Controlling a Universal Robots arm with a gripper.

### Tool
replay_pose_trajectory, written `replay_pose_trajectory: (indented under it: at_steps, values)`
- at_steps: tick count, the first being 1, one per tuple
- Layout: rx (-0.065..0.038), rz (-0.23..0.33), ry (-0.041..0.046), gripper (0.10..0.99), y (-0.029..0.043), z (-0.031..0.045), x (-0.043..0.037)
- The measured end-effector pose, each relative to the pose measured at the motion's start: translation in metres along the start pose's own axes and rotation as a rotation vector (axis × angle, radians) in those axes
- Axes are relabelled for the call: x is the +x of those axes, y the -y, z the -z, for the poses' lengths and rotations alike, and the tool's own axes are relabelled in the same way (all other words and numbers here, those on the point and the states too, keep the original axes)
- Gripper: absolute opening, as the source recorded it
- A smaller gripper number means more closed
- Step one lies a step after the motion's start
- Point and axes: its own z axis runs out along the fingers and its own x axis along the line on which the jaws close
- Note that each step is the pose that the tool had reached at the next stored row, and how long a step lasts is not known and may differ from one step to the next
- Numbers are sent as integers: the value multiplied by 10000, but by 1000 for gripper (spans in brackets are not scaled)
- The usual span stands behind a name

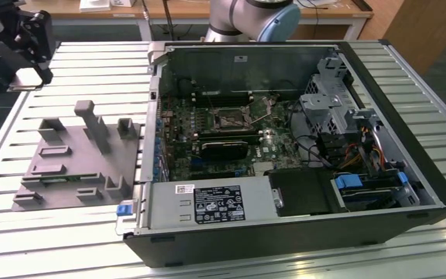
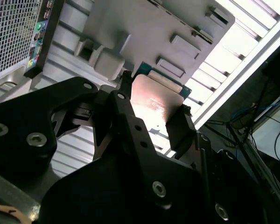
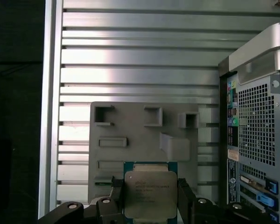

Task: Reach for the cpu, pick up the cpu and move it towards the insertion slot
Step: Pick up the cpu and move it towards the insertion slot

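First wrist view: cpu (image 3: 150,195) sits between the two black fingers of the gripper (image 3: 149,198), silver lid facing the camera, green board edge showing above the lid. One finger (image 3: 115,192) on each opposite side edge, so it's a side pinch that leaves the lid and the underside untouched. Judging by the second wrist view, cpu (image 2: 155,103) is off the surface and carried: the grey fixture plate (image 2: 144,28) and slatted table (image 2: 233,51) lie well behind it, and the chip tilts with the gripper (image 2: 151,114). Jaws are wide open, gripping the chip edges

Fixture plate (image 3: 140,135) lies directly behind the chip in the first wrist view, shallow pockets and raised blocks on it. Can't tell which pocket matches the chip. Computer case rear panel (image 3: 254,140) is beside the plate, ports and vent grille facing this way

Exterior view: gripper (image 1: 28,81) hangs near the far corner of the table (image 1: 91,52) on the exterior view's left, above the slats, beyond the fixture plate (image 1: 68,168). Chip itself too small to make out there. Insertion slot (image 1: 229,120) is inside the open case (image 1: 301,232), dark square in a silver frame on the board, well apart from the gripper. Case wall stands between them, so my read is pick done, transfer to the slot barely started
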Motion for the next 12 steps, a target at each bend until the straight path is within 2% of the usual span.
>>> replay_pose_trajectory:
  at_steps: [12]
  values:
    - [0, 0, 0, 541, -3, -19, -513]
